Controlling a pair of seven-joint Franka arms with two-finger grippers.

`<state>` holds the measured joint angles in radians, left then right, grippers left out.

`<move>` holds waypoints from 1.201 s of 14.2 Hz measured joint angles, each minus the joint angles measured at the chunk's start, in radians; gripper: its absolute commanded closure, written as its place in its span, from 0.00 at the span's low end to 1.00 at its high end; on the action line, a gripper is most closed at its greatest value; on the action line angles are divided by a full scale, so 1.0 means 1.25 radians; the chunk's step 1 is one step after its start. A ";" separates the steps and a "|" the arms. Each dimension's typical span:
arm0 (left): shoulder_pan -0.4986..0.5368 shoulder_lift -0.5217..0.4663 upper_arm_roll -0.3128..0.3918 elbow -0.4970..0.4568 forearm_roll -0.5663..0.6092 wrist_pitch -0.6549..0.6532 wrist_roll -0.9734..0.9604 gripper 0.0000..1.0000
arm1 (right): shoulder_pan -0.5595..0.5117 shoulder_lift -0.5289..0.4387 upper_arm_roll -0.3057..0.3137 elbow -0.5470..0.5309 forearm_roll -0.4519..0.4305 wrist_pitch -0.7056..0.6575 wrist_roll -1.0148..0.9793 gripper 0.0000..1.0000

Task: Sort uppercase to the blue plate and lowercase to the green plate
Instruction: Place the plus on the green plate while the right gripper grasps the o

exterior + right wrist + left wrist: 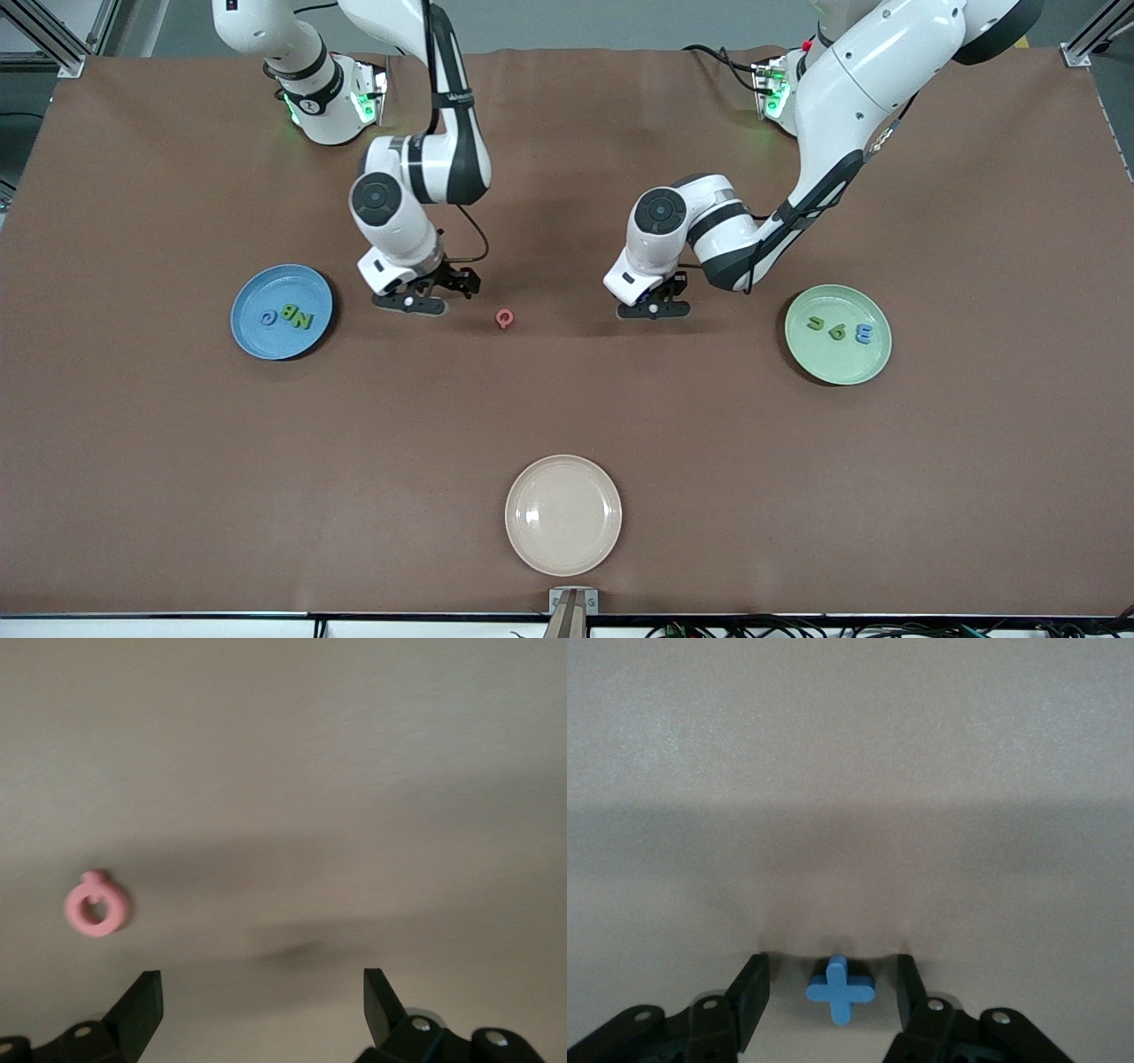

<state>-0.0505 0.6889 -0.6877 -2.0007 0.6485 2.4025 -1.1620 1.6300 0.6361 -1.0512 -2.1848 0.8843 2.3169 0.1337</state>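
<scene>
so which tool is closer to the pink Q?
Right. The right tool is open over the table beside the Q, toward the blue plate. The left tool is open around the blue x, clearly more distant from the Q.

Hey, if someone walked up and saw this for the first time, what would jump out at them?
Probably the lone pink Q on the bare table between the two grippers, with the right gripper open beside it. Next, the left gripper, its fingers open around a small blue x on the table. Then the blue plate and green plate, each holding three letters.
</scene>
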 measured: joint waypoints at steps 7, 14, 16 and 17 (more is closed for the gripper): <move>-0.002 0.000 -0.005 0.003 0.000 0.005 0.000 0.86 | -0.090 0.010 0.109 0.118 0.000 0.031 0.042 0.01; 0.036 -0.007 -0.013 0.000 0.007 0.003 0.016 0.90 | -0.160 0.027 0.213 0.131 0.000 0.119 0.062 0.04; 0.098 -0.022 -0.048 -0.015 0.010 -0.002 0.067 0.90 | -0.161 0.035 0.219 0.142 0.000 0.120 0.093 0.06; 0.145 -0.031 -0.078 -0.028 0.010 -0.006 0.101 0.90 | -0.161 0.042 0.220 0.149 0.000 0.120 0.109 0.07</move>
<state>0.1311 0.6507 -0.7847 -2.0359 0.6613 2.3950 -1.0361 1.4282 0.6883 -0.7759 -1.9984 0.8844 2.4669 0.2705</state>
